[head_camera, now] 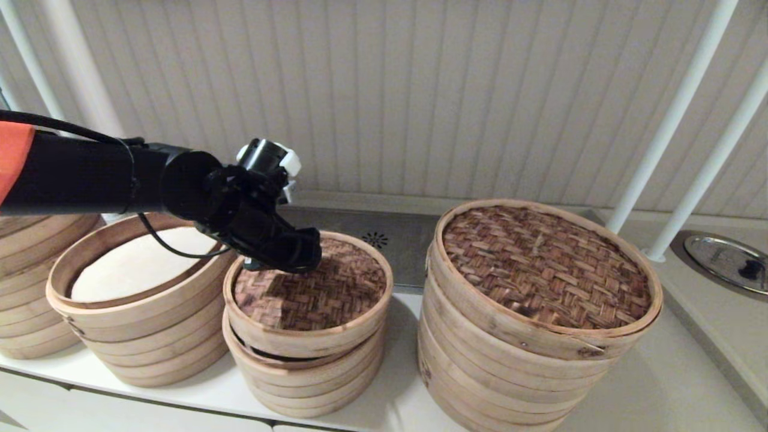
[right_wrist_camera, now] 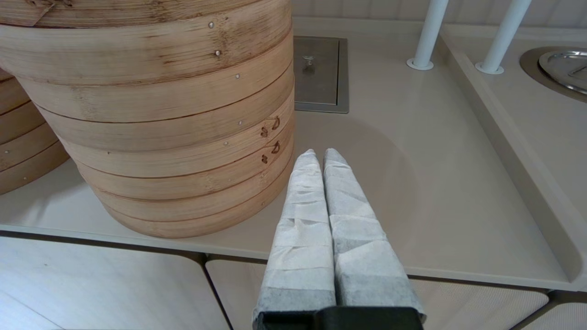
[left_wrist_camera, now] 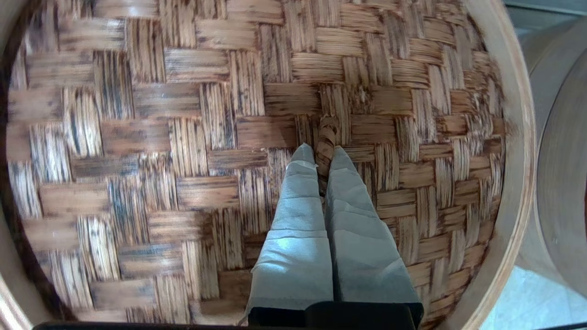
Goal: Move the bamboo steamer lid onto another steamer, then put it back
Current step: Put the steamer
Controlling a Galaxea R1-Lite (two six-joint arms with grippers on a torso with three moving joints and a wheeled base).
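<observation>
Bamboo steamer lid sits on smallest stack, mid desk. Left gripper is clamped on centre loop. Lid's prob. light, stiff; loop's thin, so lift gently. Right gripper parked, fingers together.

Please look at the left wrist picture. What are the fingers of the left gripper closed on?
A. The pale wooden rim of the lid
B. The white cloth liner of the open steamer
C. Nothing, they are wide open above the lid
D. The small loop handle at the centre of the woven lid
D: the left gripper has its fingers pressed together on the small loop handle at the centre of the bamboo steamer lid.
</observation>
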